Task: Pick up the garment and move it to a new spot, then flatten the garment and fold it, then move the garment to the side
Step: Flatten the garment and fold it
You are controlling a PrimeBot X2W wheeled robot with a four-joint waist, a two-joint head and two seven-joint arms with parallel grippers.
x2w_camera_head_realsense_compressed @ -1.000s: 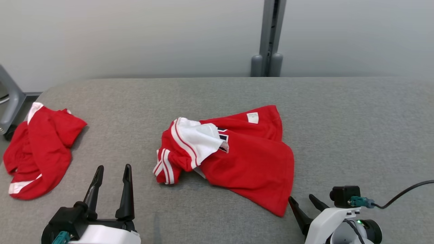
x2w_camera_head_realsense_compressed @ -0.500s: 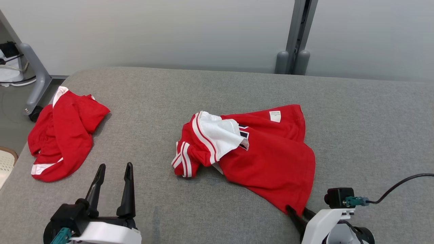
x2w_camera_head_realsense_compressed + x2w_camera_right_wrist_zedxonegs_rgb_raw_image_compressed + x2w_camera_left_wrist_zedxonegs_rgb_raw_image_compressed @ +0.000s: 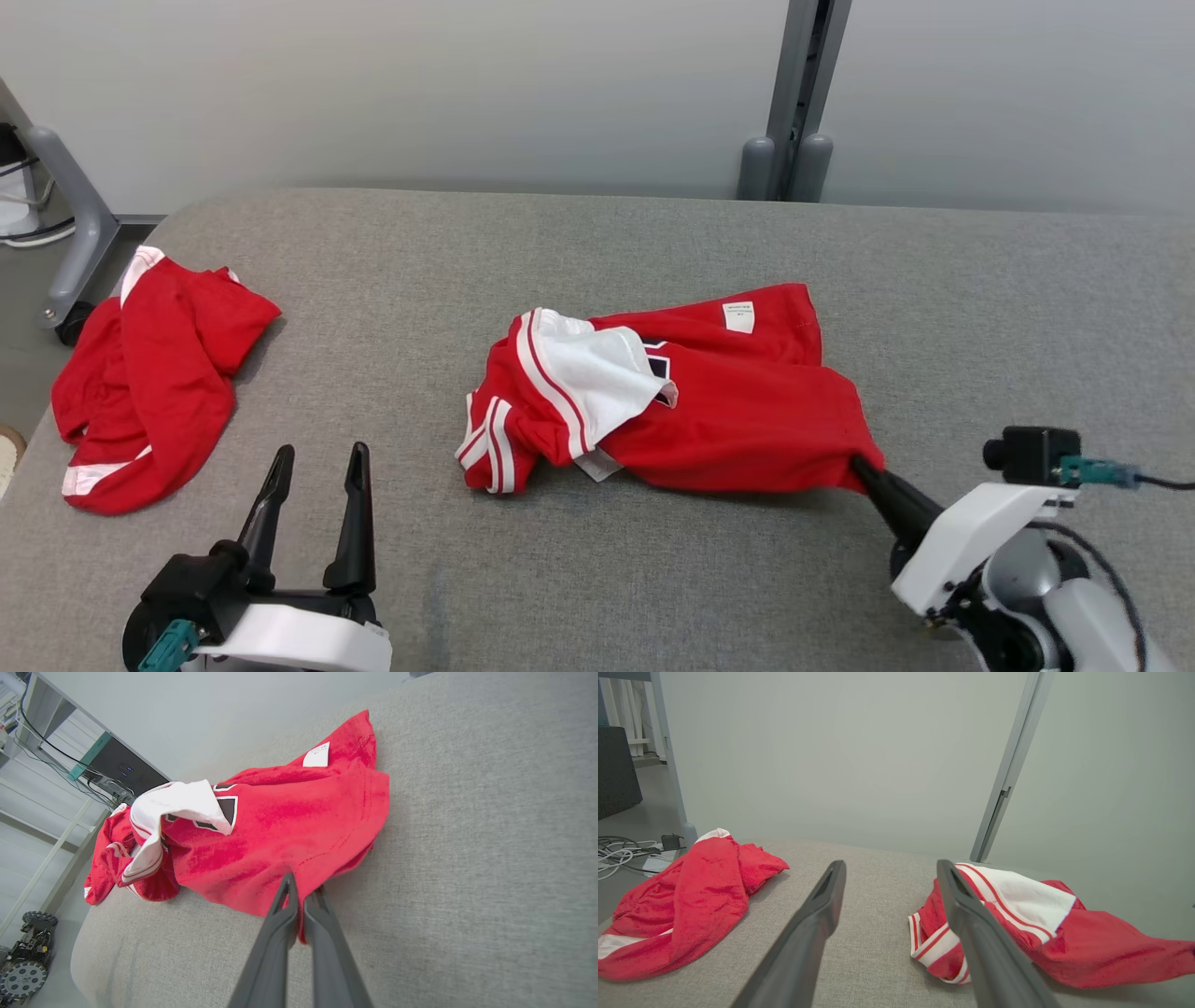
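A small white label (image 3: 738, 316) is showing on the red garment (image 3: 728, 411), toward its upper right corner in the head view; its print is too small to read. Just left of it, a dark block shape (image 3: 658, 364) with white edging is peeking out from under a turned-over white panel (image 3: 597, 373), possibly part of a letter or number. The garment is lying crumpled at the middle of the frame on the grey woven surface (image 3: 597, 252). Its knit is looking soft and slightly fuzzy, with red-and-white striped trim (image 3: 490, 448) bunching at its left end. Its lower right corner is stretching out into a taut point. There the right gripper (image 3: 864, 467) is pinching the hem at the right of the frame, its dark fingers pressing together on the cloth. The left gripper (image 3: 320, 450) is hovering at the lower left, its jaws standing wide apart. A second red garment (image 3: 140, 392) with white bands is lying heaped at the left edge, well apart from the first. A grey post (image 3: 794, 93) is rising against the pale wall (image 3: 373, 93) at the top. A grey wheeled frame leg (image 3: 65, 233) is standing at the upper left.
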